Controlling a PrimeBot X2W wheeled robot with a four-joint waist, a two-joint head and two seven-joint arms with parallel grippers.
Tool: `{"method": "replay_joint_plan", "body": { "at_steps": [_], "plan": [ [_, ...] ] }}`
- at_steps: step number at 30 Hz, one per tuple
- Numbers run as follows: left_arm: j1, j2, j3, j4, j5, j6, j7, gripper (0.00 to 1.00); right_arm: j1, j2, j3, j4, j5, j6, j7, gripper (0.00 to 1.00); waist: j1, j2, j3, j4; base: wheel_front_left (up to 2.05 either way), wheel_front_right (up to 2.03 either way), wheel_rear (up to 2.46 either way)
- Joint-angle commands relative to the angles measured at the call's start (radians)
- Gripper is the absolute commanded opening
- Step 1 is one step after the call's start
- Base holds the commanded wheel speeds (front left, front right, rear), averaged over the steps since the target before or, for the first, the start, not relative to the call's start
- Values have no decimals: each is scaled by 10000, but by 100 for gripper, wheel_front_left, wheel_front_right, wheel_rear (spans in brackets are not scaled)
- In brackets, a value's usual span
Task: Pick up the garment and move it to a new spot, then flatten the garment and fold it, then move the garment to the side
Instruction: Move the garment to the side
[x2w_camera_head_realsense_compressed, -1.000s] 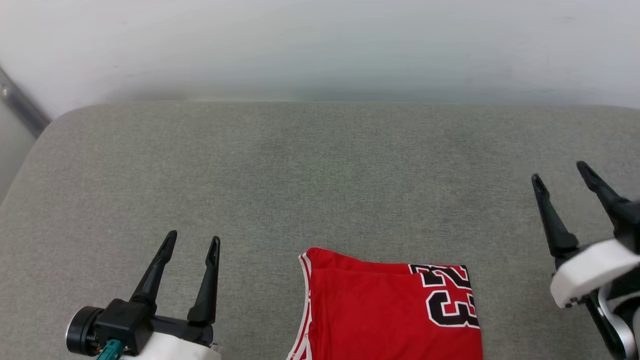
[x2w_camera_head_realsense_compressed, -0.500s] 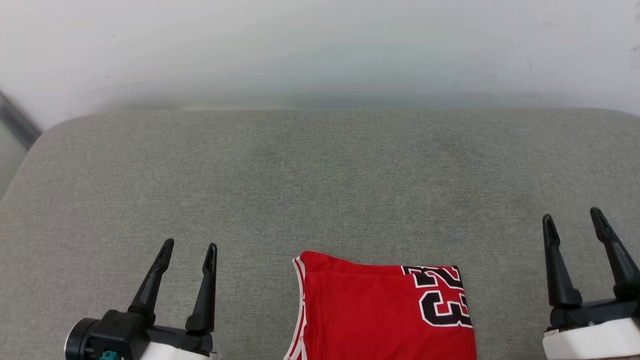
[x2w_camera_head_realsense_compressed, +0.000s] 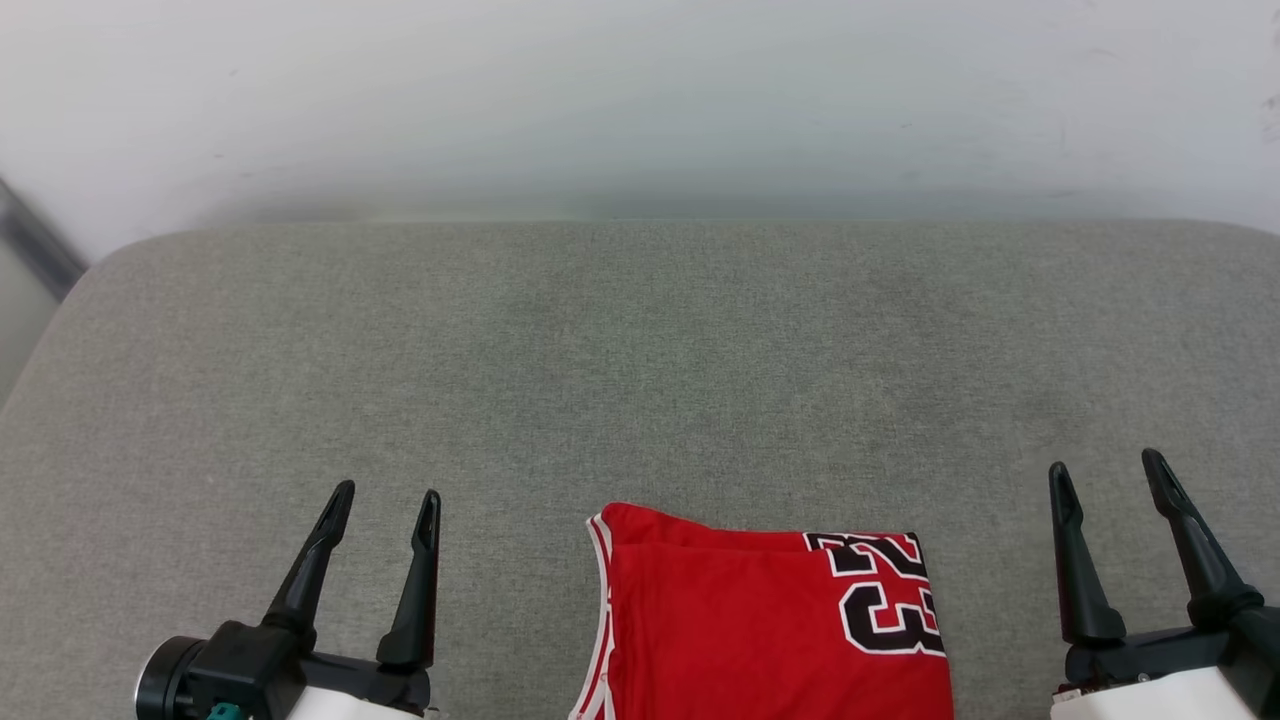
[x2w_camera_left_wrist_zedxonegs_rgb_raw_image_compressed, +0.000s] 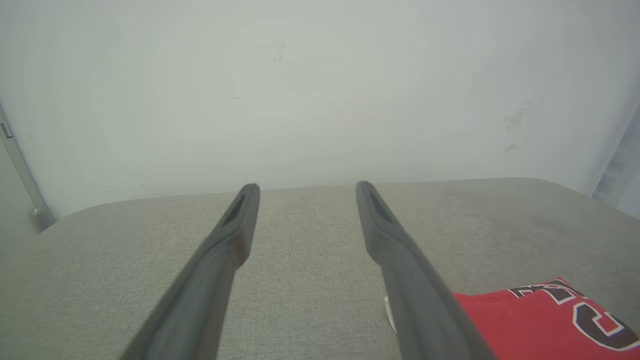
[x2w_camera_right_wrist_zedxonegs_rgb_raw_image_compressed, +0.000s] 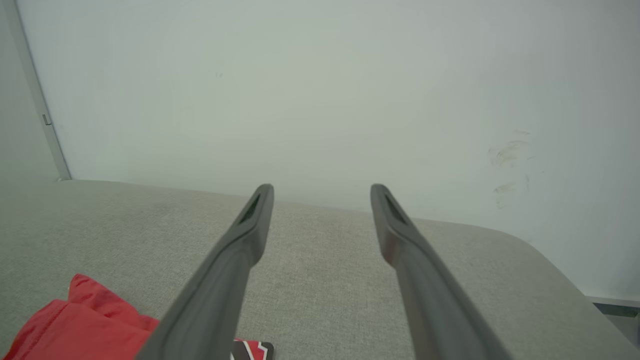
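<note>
While the garment (x2w_camera_head_realsense_compressed: 740, 630) lies folded, left end effector (x2w_camera_head_realsense_compressed: 387, 491) and right end effector (x2w_camera_head_realsense_compressed: 1105, 463) gape empty

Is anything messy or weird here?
Not much. The red jersey lies folded on the grey pad, but one layer peeks out unevenly along its far edge. A few scuff marks smudge the wall.

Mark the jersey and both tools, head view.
red jersey (x2w_camera_head_realsense_compressed: 730, 640): head view, plain red panel left of the number.
left tool (x2w_camera_head_realsense_compressed: 387, 490): head view, midway between fingertips.
right tool (x2w_camera_head_realsense_compressed: 1105, 461): head view, midway between fingertips.
</note>
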Motion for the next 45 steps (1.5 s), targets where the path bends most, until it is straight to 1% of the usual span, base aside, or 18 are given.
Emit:
{"method": "replay_joint_plan", "body": {
  "at_steps": [1,6,11,13,15,17,18,22,23,26,30,31,34,38,45],
  "plan": [
    [-52,17,-7,-3,37,-2,-47,100,14,47,35,37,-72,-8,-58,100,0,0,8,-7,0,0,0],
    [-108,12,-34,10,67,-2,-47,100,-38,25,24,-35,-129,-8,43,100,0,0,58,13,0,0,0],
    [-116,10,-16,-12,73,-4,-47,100,-60,-154,103,-199,-27,-8,367,100,0,0,151,34,0,0,0],
    [-163,-11,-37,-15,78,-3,-47,100,-57,-288,155,-346,91,-8,749,100,0,0,219,73,0,0,0],
    [-214,-33,-78,-9,87,-3,-47,100,19,-568,391,-476,242,-6,1405,100,0,0,295,125,0,0,0],
    [-259,-59,-98,-2,74,-4,-47,100,158,-792,653,-494,758,-8,2483,100,0,0,385,179,0,0,0],
    [-271,-65,-112,6,70,-3,-47,100,171,-1089,884,-596,901,-5,3023,100,0,0,437,206,0,0,0],
    [-427,-101,-173,50,56,-4,-47,100,199,-1661,1257,-954,1938,-6,5449,100,0,0,682,334,0,0,0],
    [-527,-140,-211,113,24,-3,-47,100,280,-1902,1410,-1199,2539,-6,7257,100,0,0,869,457,0,0,0],
    [-707,-138,-350,194,91,-3,-47,100,206,-1940,1389,-1376,2869,-6,8610,100,0,0,1065,625,0,0,0],
    [-897,-168,-464,252,86,-4,-47,100,-20,-1643,1255,-1166,2875,-6,9818,100,0,0,1293,867,0,0,0],
    [-941,-168,-485,271,84,-4,-47,100,-65,-1412,1135,-1029,2943,-8,10041,100,0,0,1336,931,0,0,0],
    [-1063,-184,-566,329,65,-3,-47,100,-221,-1093,807,-568,2696,-8,10400,100,0,0,1437,1123,0,0,0],
    [-1120,-198,-645,375,52,-4,-47,100,-342,-689,783,37,2567,-6,10576,100,0,0,1516,1315,0,0,0],
    [-1204,-138,-675,486,128,-4,-47,100,-343,-757,1332,1130,2238,-5,10468,100,0,0,1588,1476,0,0,0]
  ]
}}
